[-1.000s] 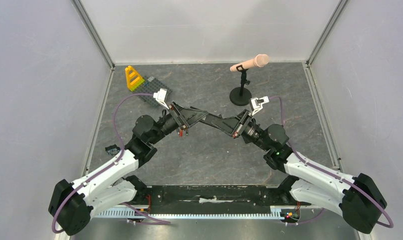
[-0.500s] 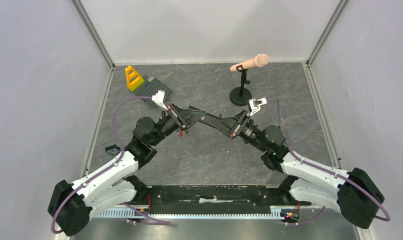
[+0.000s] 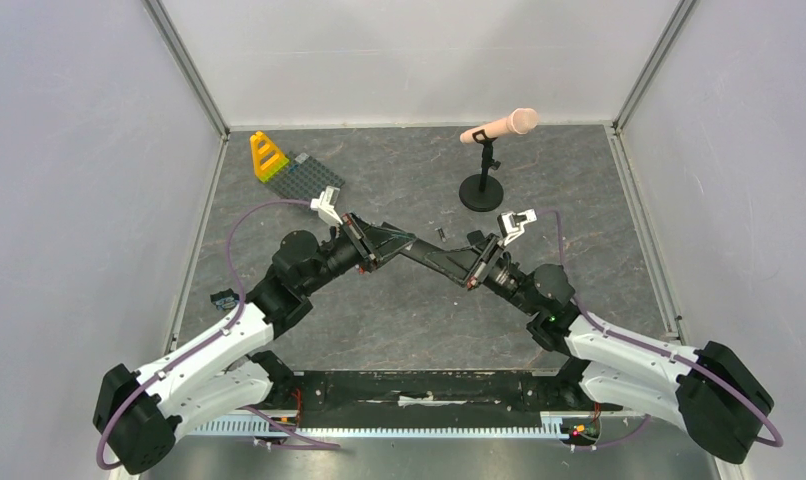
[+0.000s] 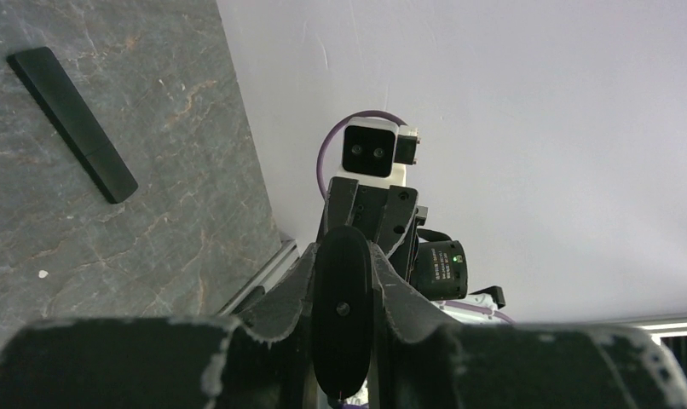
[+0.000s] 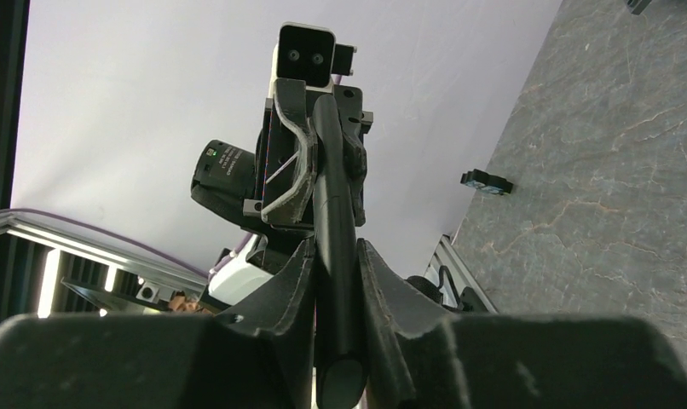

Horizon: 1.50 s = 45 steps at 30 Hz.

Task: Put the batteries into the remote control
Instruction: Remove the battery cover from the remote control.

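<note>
Remote control [image 3: 424, 250] — centre of the frame, held between both arms. Left gripper [image 4: 343, 264]: fingers narrow, clamping one end. Right gripper [image 5: 336, 256]: fingers narrow, clamping the other end.

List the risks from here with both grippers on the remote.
The remote control hangs above the table, one end in the left gripper, the other in the right gripper; uneven arm motion could twist it or pull it free. The microphone stand stands just beyond the right gripper; a wide swing could topple it.
</note>
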Each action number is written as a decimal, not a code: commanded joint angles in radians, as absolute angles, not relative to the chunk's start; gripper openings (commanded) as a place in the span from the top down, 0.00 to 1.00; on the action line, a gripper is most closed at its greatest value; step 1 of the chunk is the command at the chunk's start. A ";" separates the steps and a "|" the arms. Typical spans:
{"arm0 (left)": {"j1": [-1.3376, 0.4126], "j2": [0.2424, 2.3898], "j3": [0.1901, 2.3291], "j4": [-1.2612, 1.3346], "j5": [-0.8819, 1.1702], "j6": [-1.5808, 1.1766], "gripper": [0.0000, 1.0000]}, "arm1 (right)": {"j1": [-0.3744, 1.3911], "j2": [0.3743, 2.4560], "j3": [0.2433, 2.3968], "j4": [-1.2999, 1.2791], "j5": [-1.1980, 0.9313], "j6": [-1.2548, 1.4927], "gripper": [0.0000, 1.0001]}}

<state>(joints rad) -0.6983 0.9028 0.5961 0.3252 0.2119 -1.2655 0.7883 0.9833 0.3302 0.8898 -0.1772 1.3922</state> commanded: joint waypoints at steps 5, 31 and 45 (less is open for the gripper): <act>-0.684 0.838 0.665 0.361 0.122 -1.329 0.98 | 0.782 0.949 0.288 0.861 -0.141 1.369 0.93; -0.683 0.757 0.618 0.163 -0.101 -1.366 0.98 | 0.785 0.959 0.335 0.819 -0.099 1.355 0.86; -0.681 0.792 0.667 0.007 -0.102 -1.256 0.98 | 0.785 0.967 0.326 0.711 -0.052 1.358 0.55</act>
<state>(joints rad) -0.6823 0.7856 0.6182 0.0269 -0.0631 -1.3216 0.7868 0.9634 0.3122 0.7322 -0.0803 1.3861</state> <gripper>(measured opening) 0.243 0.449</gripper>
